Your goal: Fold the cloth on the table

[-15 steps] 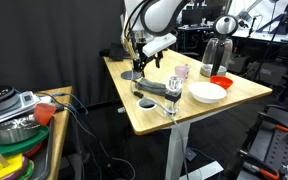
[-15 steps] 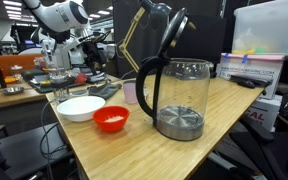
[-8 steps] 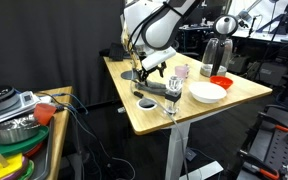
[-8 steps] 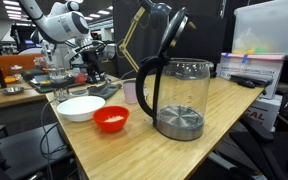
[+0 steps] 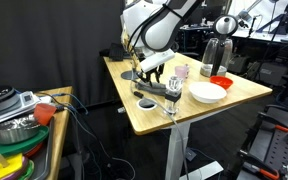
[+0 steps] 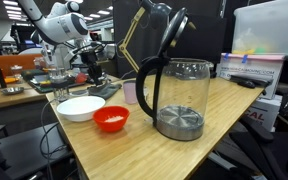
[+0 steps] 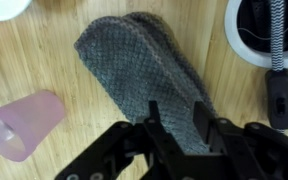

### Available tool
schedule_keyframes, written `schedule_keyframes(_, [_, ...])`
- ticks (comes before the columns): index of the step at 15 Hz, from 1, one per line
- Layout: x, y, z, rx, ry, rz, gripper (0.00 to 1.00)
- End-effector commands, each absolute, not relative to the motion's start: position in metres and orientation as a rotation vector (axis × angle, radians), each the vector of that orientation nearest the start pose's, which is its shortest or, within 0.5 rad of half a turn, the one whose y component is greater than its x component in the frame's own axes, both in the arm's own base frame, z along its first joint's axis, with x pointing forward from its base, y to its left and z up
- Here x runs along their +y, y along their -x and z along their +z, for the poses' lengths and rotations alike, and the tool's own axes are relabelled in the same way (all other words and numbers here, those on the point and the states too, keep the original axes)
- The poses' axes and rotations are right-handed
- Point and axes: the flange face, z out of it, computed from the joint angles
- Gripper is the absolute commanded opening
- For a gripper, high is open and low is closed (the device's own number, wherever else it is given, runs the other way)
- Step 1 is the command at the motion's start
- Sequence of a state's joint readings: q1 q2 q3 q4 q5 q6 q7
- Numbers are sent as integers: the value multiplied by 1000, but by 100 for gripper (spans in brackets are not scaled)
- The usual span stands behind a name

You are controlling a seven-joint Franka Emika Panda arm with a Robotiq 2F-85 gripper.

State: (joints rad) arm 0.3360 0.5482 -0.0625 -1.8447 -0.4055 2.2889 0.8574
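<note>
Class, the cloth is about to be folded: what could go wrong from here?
The gripper, open astride one end of the grey knitted cloth, may pinch only a thin edge that slips out. The translucent pink cup stands close beside the cloth; a sweep that way could tip it. The black cable on the other side might snag.

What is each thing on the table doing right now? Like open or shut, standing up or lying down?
cloth: lying flat on the table, apparently doubled over.
claw: open, straddling the cloth's near end.
pink cup: standing upright.
kettle: lid raised, looks empty.
white bowl: upright, looks empty.
</note>
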Motion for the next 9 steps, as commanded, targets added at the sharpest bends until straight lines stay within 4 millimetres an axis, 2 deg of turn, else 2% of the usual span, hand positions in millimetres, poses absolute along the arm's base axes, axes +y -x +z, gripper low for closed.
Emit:
schedule_keyframes(1, [167,-614,226,495,3443,-181,12])
schedule_keyframes(2, [168,-615,225,489,3439,-179,4])
schedule_keyframes(4, [170,-616,224,476,3433,-175,0])
schedule_keyframes(9, [178,-621,214,440,3421,-162,0])
